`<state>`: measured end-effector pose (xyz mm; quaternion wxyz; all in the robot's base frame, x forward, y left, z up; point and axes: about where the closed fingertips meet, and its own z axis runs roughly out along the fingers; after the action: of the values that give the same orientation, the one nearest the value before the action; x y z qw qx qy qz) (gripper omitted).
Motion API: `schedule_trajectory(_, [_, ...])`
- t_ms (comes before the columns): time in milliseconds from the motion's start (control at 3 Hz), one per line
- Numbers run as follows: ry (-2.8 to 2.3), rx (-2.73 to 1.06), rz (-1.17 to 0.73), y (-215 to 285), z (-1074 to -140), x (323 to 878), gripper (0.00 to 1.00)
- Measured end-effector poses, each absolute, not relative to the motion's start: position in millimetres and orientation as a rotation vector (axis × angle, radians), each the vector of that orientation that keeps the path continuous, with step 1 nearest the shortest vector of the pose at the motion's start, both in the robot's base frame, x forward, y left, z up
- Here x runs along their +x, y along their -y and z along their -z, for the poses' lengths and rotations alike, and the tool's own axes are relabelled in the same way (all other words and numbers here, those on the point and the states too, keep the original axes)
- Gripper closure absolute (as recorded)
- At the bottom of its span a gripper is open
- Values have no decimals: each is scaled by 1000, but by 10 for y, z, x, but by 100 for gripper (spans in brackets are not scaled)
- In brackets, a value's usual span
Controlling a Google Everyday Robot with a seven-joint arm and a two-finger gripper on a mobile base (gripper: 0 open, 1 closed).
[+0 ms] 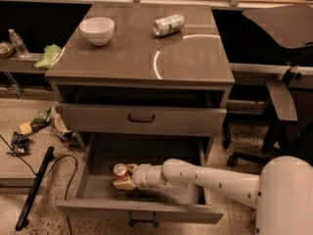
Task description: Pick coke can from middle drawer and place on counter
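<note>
The coke can (120, 170), red with a silver top, stands upright in the left part of the open middle drawer (142, 210). My gripper (125, 180) is down inside the drawer, right against the can's near-right side. My white arm (205, 179) reaches in from the lower right. The can's lower part is hidden behind the gripper. The counter (137, 62) is the glossy grey-brown cabinet top above, with a curved light streak.
A white bowl (97, 29) and a pale silver-green can (168, 24) lying on its side sit on the counter. The upper drawer (141, 117) is closed. An office chair (283, 102) stands to the right. Litter, a cable and a black stick (34, 187) lie on the floor to the left.
</note>
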<state>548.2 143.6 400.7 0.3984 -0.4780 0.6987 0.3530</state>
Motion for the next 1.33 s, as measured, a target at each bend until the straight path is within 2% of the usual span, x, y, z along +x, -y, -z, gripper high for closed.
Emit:
schedule_trajectory(333, [-1764,-1115,-815,-1158,-4348,5433,100])
schedule_trajectory(1000, [-1787,-905,-658,-320,-5220,5008,100])
schedule_trajectory(1333, [-1778,-840,-610,116,-6006,5001,100])
